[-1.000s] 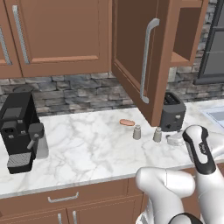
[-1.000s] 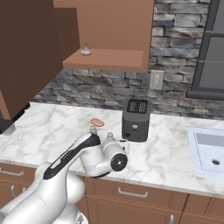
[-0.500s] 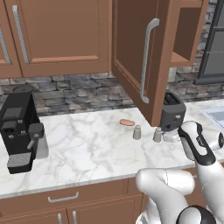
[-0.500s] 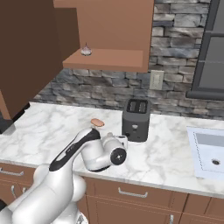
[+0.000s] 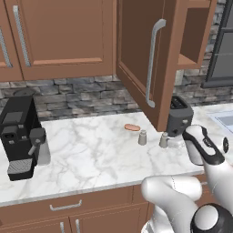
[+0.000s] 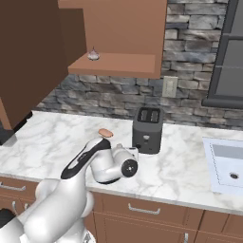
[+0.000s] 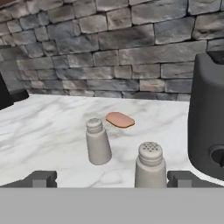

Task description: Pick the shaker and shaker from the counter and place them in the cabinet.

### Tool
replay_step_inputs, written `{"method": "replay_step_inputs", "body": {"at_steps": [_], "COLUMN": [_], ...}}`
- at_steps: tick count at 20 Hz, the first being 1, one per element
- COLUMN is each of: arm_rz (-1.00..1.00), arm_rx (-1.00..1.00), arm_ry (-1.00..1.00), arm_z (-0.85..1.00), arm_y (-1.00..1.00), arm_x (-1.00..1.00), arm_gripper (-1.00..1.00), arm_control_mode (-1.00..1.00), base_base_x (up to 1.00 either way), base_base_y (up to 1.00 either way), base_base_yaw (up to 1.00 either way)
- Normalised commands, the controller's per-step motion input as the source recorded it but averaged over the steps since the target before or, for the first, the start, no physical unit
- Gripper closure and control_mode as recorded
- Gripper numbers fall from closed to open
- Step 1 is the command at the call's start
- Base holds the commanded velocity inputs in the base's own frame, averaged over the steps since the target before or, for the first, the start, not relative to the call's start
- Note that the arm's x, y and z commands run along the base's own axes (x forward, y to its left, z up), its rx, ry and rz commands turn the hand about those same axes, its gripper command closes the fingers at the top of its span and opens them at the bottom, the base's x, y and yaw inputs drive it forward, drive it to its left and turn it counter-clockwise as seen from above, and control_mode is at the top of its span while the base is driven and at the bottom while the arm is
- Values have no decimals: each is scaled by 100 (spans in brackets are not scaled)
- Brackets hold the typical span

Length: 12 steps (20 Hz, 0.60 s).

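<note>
Shakers: we find both on the counter [image 5: 91, 154], upright and close together; the near shaker [image 7: 150, 165] stands just in front of our claw, the far shaker [image 7: 97, 141] a little further off to its left in the hand view.
From the left base view: we see the near shaker [image 5: 164, 139] just beside the toaster [image 5: 179, 117] and the far shaker [image 5: 142, 137] to its left, the two apart, not touching.
Sausage: we note a small orange-brown sausage-shaped item [image 7: 120, 120] lying flat on the marble just behind the far shaker.
Claw: our gripper [image 7: 112, 178] is spread wide and grasps nothing; its dark fingertips [image 7: 40, 178] show low at either side of the hand view, the near shaker standing between them but clear of both.
Cabinet: we see the cabinet [image 5: 150, 59] with its door swung open over the counter, the curved silver handle [image 5: 152, 61] facing us.
Cabinet contents: on its wooden shelf [image 6: 114, 64] we see one small pale object [image 6: 93, 55], too small to identify; neither shaker is inside.
Toaster: dark, two slots on top, standing near the stone back wall [image 7: 109, 48].
Coffee machine: we see the black coffee machine [image 5: 20, 136] at the counter's left end, well apart from the shakers.
Sink: a basin [image 6: 227, 163] is set into the counter on the right.
</note>
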Motion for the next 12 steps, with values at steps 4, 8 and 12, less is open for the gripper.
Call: {"method": "replay_step_inputs", "body": {"at_steps": [4, 8, 12], "arm_rz": [0, 0, 0], "arm_rx": [0, 0, -1], "arm_ry": [0, 0, 0], "arm_z": [-21, -15, -15], "arm_y": [8, 12, 12], "arm_x": [8, 16, 17], "arm_gripper": [-100, -100, -100], "arm_control_mode": [-100, -100, -100], "base_base_x": [0, 0, 0], "base_base_y": [0, 0, 0], "base_base_yaw": [0, 0, 0]}}
